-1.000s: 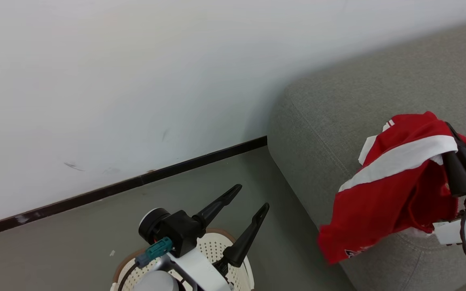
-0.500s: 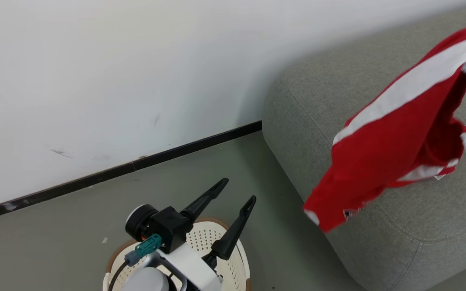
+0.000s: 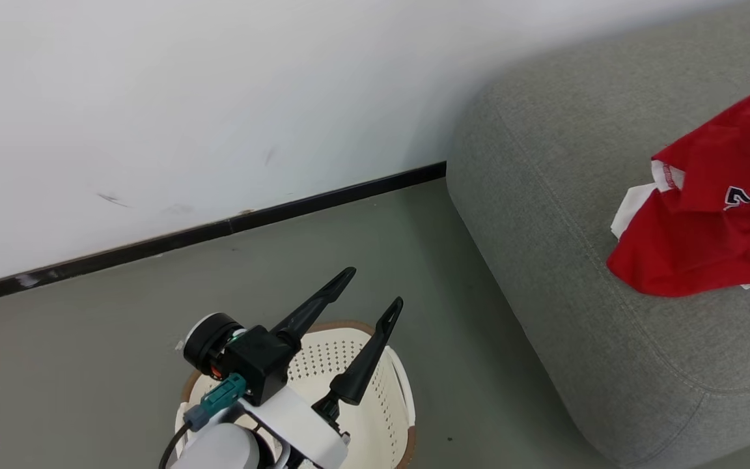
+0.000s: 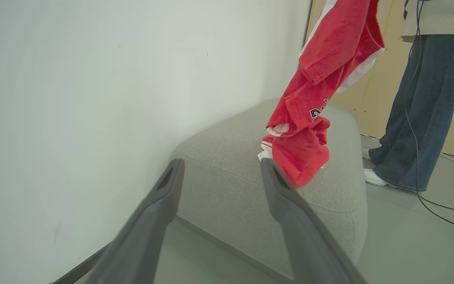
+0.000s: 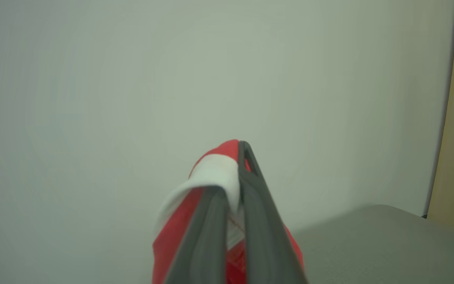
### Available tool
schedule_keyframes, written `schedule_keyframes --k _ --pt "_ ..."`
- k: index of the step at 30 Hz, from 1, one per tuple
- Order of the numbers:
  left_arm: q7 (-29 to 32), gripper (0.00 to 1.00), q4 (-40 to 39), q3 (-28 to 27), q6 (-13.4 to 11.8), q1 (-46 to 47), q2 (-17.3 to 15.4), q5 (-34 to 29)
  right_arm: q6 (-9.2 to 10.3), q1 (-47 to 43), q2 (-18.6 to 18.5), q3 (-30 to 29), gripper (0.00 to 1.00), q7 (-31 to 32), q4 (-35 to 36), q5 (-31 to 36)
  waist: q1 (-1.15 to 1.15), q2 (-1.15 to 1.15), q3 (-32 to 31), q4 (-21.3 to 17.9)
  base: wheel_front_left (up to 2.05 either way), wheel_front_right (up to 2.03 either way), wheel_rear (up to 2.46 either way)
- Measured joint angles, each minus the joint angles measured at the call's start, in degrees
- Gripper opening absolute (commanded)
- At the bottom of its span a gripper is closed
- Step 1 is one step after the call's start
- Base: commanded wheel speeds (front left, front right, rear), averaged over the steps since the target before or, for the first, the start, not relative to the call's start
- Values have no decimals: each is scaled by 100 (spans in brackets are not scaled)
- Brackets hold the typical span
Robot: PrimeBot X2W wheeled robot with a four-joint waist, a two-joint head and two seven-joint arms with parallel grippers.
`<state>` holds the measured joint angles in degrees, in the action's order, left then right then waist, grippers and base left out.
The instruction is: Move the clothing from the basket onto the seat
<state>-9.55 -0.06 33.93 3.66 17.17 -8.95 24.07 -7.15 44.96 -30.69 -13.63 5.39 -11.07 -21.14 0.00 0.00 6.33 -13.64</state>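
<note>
Clothing [image 3: 707, 228]: red shirt hanging over the seat [image 3: 564, 163] on the right, low end looks touching it, ready to drop
Right fingers [image 5: 213, 225]: pressed together, pinching its white band
Left fingers [image 3: 367, 355]: spread, empty, parked above the basket [image 3: 385, 417]

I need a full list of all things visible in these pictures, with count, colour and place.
garment: one, red with white trim, hanging over the sofa from the right gripper
sofa: one, grey, against the wall
basket: one, cream-white with brown rim, on the floor below the left gripper
wall: one, white, behind the sofa
baseboard: one, dark, along the wall foot
floor: grey-green
person: one, blue jeans and white shoes, standing beside the sofa
left gripper: fingers open, above the basket
right gripper: fingers shut on the garment
</note>
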Motion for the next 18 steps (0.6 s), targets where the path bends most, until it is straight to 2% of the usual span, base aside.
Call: schedule_keyframes --k 10,18 --pt "226 100 -326 119 2 160 -69 -151 0 728 -479 -258 0 64 -815 354 0 0 332 272 0 0 0" --pt "353 100 -515 164 9 248 -154 -153 0 846 -606 -402 0 -131 -1300 635 0 0 604 459 0 0 0"
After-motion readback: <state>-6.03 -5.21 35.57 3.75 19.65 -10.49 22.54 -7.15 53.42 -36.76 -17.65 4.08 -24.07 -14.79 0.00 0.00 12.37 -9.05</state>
